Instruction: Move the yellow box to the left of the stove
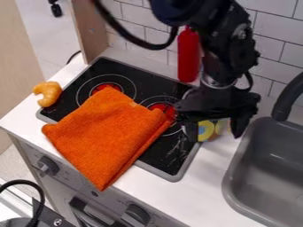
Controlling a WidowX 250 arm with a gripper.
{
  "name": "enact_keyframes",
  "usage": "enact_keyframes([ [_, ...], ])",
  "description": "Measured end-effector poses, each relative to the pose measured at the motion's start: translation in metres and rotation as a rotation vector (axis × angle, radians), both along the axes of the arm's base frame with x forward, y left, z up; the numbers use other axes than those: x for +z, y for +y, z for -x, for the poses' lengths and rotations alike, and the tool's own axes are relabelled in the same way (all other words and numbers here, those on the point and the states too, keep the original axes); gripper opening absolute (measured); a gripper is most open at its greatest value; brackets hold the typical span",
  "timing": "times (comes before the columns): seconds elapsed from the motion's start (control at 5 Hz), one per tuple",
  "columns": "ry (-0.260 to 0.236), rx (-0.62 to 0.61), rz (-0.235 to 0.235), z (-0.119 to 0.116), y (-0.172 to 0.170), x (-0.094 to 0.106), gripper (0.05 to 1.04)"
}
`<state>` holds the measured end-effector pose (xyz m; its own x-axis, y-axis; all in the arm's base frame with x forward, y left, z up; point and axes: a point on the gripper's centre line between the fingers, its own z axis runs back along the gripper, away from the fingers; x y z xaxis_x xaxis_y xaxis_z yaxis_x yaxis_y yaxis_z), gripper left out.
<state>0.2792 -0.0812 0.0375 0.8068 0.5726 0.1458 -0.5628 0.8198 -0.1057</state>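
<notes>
Stove [168, 155] with orange cloth [106, 133] at left; yellow box [207, 128] by stove's right edge, just under gripper [214, 134], between its spread fingers. Next likely: close on box, carry leftward in view.

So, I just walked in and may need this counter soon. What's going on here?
A robot arm has its gripper down at a patterned yellow box by the stove's right edge, on the sink side. I can't tell whether it has hold of it. The box isn't left of the stove yet; an orange cloth lies partly over the stove.
</notes>
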Motion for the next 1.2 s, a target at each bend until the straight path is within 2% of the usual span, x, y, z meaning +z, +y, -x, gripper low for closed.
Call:
enact_keyframes([
  [0.2, -0.014, 0.054, -0.018, -0.009, 0.003, -0.006, 0.999],
  [0.4, -0.011, 0.175, -0.045, -0.024, 0.018, -0.009, 0.999],
  [0.6, 0.014, 0.286, -0.071, -0.039, 0.034, -0.010, 0.999],
  [0.8, 0.025, 0.387, -0.121, -0.049, 0.053, -0.013, 0.999],
  [1.0, 0.043, 0.423, -0.167, -0.053, 0.075, -0.014, 0.999],
  [1.2, 0.027, 0.466, -0.169, -0.056, 0.093, -0.013, 0.999],
])
